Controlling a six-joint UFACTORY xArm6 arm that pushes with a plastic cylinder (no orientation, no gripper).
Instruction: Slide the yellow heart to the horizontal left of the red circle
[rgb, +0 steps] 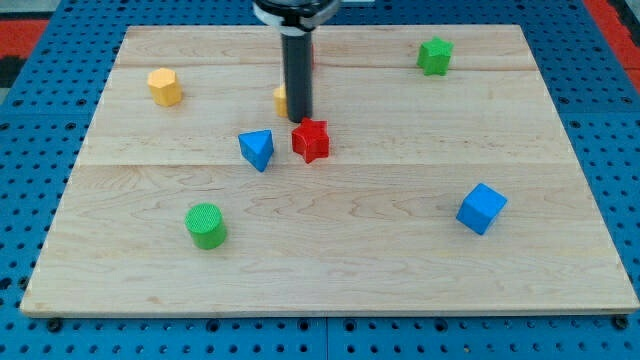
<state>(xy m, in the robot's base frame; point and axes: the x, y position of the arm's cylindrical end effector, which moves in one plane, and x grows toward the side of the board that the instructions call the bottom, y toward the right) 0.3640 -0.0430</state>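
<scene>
My tip (300, 120) rests on the wooden board (400, 280) just above the red star (311, 140). A yellow block (281, 98) peeks out from the rod's left side, touching it or very close; most of it is hidden, so I cannot make out its shape. A thin red sliver (313, 52) shows at the rod's right edge near the view's top; the rest is hidden behind the rod, so I cannot tell whether it is the red circle.
A yellow hexagon (165, 86) sits at the upper left. A blue triangle (257, 149) lies left of the red star. A green cylinder (206, 225) is at the lower left, a blue cube (481, 208) at the right, a green star (434, 55) at the upper right.
</scene>
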